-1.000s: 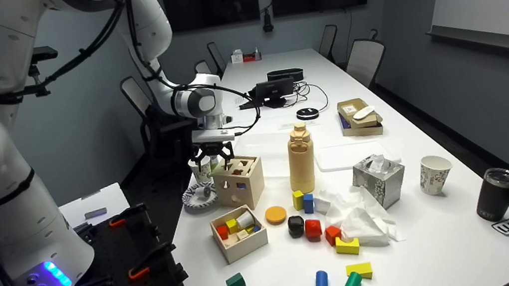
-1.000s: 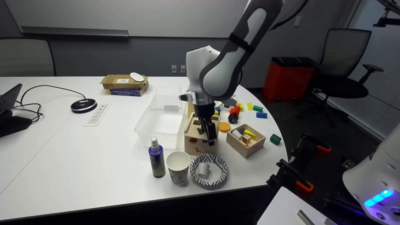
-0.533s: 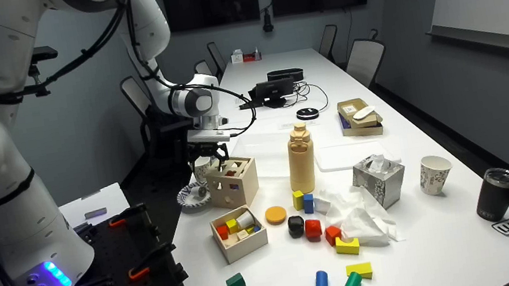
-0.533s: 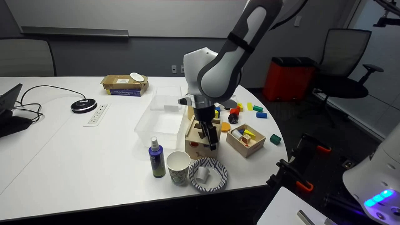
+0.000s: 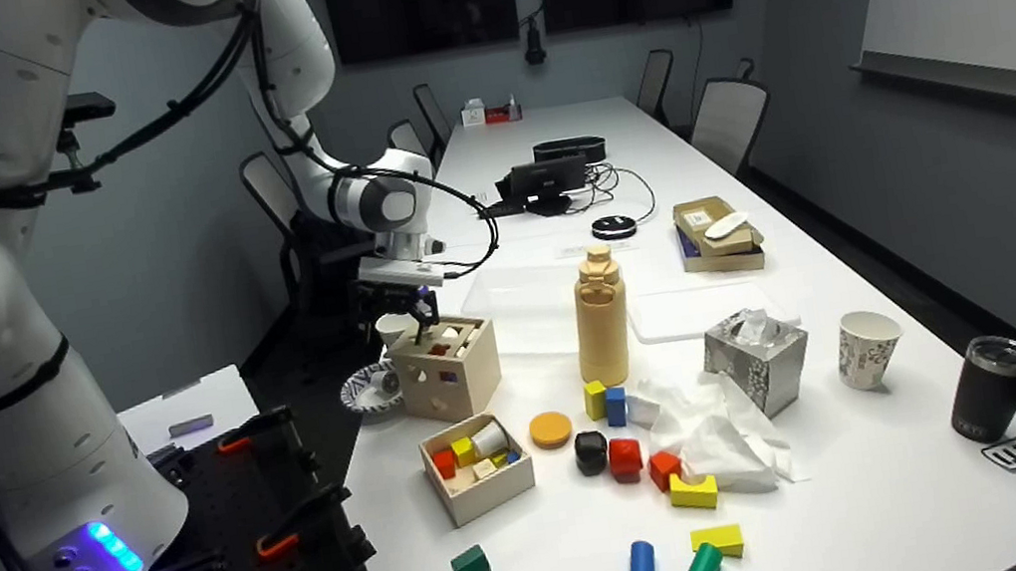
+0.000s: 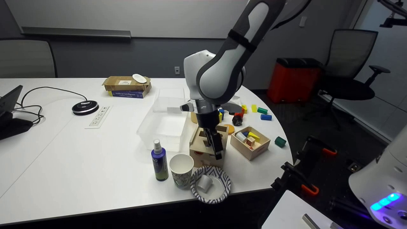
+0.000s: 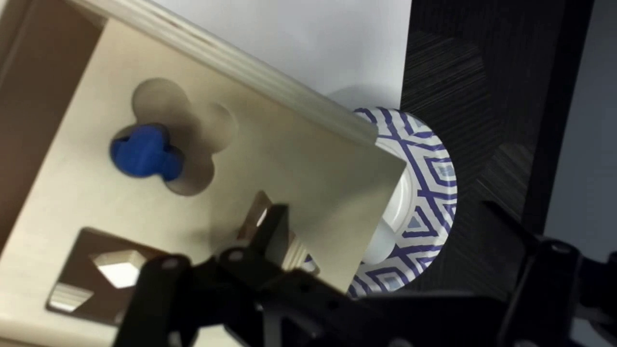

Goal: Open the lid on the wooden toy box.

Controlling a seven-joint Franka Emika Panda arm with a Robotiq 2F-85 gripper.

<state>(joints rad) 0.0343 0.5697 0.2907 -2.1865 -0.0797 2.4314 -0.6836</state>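
Observation:
The wooden toy box point(image 5: 438, 392) stands upright on the table; it also shows in an exterior view point(image 6: 206, 159). Its lid point(image 7: 299, 164), a light-wood panel with cut-out holes, lies on top. In the wrist view a dark gap shows at one end, between lid and box frame; the lid's other end reaches slightly past the side rail. My gripper point(image 7: 384, 206) is open. One finger stands at a hole near the lid's end and seems to reach into it; the tip is hidden. The other finger is outside, past that end. In an exterior view the gripper point(image 5: 394, 331) is above the box.
A patterned paper plate point(image 6: 226, 186) with a small cylinder on it touches or nearly touches the box and overhangs the table edge. A paper cup point(image 6: 181, 168) and spray bottle point(image 6: 159, 163) stand beside it. A block tray point(image 5: 480, 501) and tan bottle point(image 5: 604, 332) are near.
My gripper and the box have moved together toward the table's edge. The plate has shifted the same way and now hangs over the edge.

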